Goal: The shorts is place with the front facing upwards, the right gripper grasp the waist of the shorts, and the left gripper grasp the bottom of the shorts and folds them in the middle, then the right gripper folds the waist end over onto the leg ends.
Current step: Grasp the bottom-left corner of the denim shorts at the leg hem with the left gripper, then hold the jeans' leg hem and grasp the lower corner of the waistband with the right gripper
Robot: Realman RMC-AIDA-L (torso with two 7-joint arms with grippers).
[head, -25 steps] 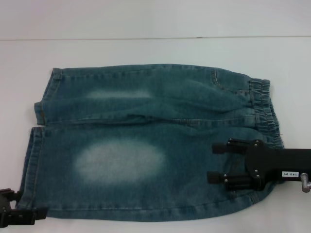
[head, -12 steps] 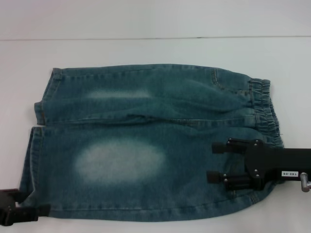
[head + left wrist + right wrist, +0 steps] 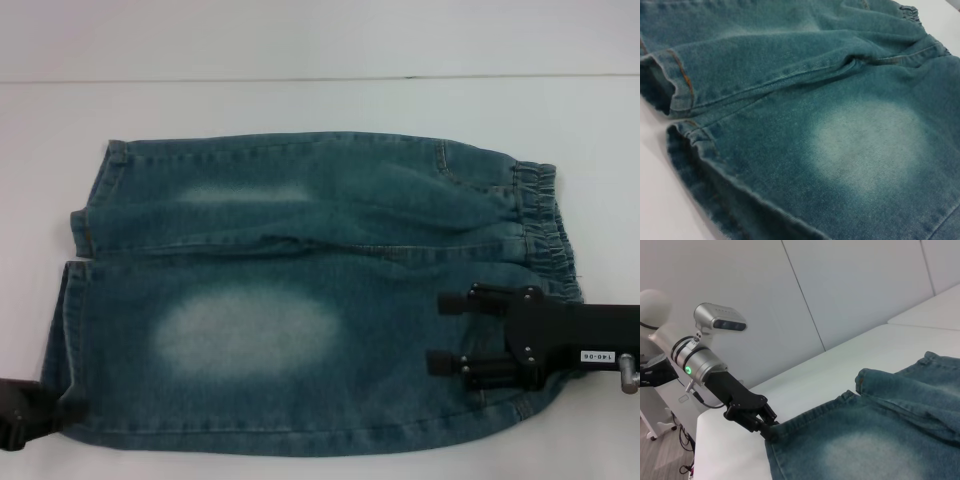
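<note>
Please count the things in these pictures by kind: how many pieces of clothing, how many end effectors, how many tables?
Clothing: 1, the denim shorts, lying flat.
End effectors: 2, the left end effector at the leg hem corner, the right end effector over the waist end.
Tables: 1, the white table.
Total: 4.

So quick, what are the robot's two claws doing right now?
Left gripper: at the hem corner of the denim shorts, closing on it; not shut yet.
Right gripper: open, over the waist end, not gripping.
</note>
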